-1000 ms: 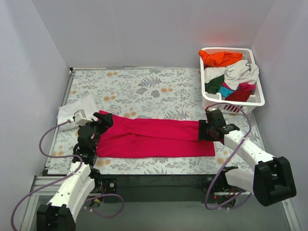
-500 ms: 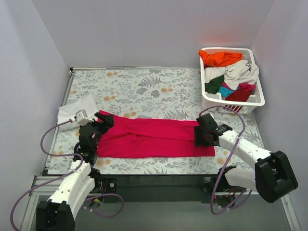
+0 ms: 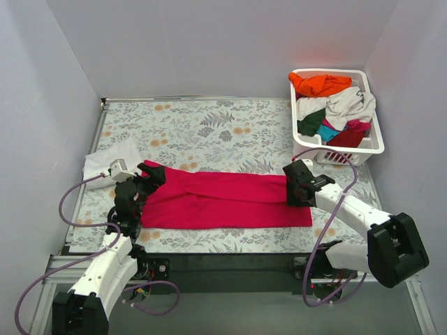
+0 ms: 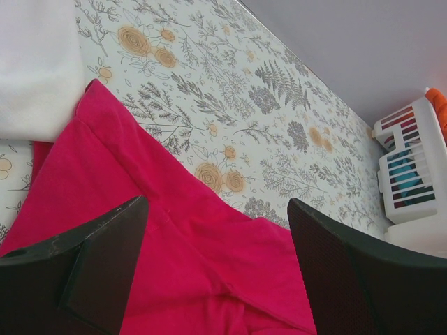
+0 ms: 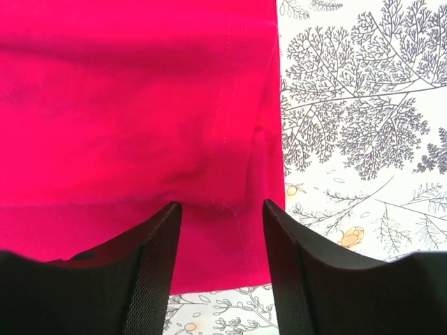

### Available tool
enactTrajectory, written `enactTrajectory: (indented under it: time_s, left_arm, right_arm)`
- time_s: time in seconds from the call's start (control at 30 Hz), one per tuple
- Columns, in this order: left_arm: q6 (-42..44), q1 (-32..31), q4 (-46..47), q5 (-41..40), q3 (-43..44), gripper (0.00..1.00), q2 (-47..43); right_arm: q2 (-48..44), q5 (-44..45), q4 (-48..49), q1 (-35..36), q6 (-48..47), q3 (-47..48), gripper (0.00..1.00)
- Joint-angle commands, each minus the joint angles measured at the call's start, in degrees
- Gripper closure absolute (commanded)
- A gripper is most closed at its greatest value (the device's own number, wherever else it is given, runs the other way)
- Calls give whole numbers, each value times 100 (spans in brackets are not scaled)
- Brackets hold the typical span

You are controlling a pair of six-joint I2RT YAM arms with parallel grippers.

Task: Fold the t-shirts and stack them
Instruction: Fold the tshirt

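A crimson-pink t-shirt (image 3: 223, 199) lies folded into a long band across the near part of the table. My left gripper (image 3: 148, 176) is open over its left end; the left wrist view shows the shirt (image 4: 174, 265) between the spread fingers (image 4: 105, 258). My right gripper (image 3: 295, 187) is open over its right end, fingers (image 5: 150, 258) apart above the hemmed edge (image 5: 230, 139). A folded white t-shirt (image 3: 112, 159) lies at the left edge, also in the left wrist view (image 4: 35, 70). Orange, off-white, green and teal shirts fill the basket.
A white slotted basket (image 3: 374, 143) stands at the back right, seen too in the left wrist view (image 4: 412, 174). The floral tablecloth (image 3: 209, 125) covers the table. Grey walls close in the left, right and back.
My right gripper has turned a little over the shirt's right end. The left arm and the shirt have hardly moved.
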Motion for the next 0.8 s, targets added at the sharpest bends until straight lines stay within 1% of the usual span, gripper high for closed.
enactTrajectory:
  time_s: [0.0, 0.33, 0.43, 0.47, 0.53, 0.57, 0.67, 0.73, 0.77]
  left_arm:
    - [79, -31, -84, -9, 177, 26, -119]
    - [61, -32, -102, 9, 168, 26, -136]
    - [61, -31, -93, 9, 168, 26, -136]
    - [70, -32, -93, 17, 168, 26, -145]
    - [79, -32, -102, 0, 168, 26, -154]
    - [88, -32, -93, -9, 168, 25, -163]
    - [96, -23, -111, -18, 168, 26, -171]
    - [105, -32, -111, -27, 168, 26, -171]
    - [105, -32, -111, -27, 168, 26, -171]
  right_arm:
    - [152, 220, 34, 21, -36, 234, 56]
    - [310, -123, 192, 21, -71, 67, 63]
    - [477, -219, 228, 21, -106, 58, 70]
    - [512, -254, 245, 21, -124, 67, 76]
    - [609, -272, 263, 21, -142, 85, 82]
    - [627, -281, 263, 21, -150, 102, 89]
    - [636, -272, 237, 29, -229, 207, 99]
    - [601, -194, 54, 38, -343, 434, 99]
    - [583, 59, -35, 56, -379, 541, 99]
